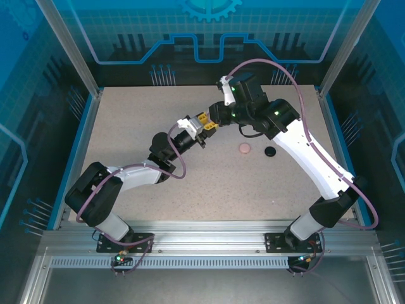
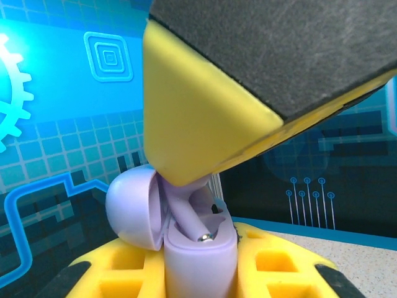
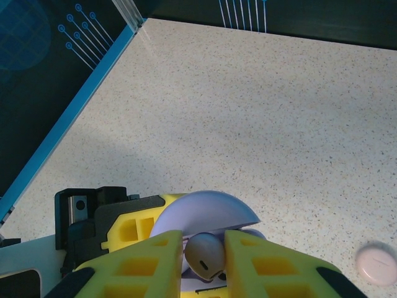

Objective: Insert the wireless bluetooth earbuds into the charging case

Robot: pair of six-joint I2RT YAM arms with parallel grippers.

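Above the table, toward its far edge, the left gripper is clamped on the open lilac charging case, and the right gripper pinches a lilac earbud, stem at its well — ease it straight down, then release.

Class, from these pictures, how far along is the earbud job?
Done: the lilac case is open, clamped in the left gripper. In hand: the right gripper holds a lilac earbud with its stem in the case. Left: seat it; the pink case and black case lie shut on the table.
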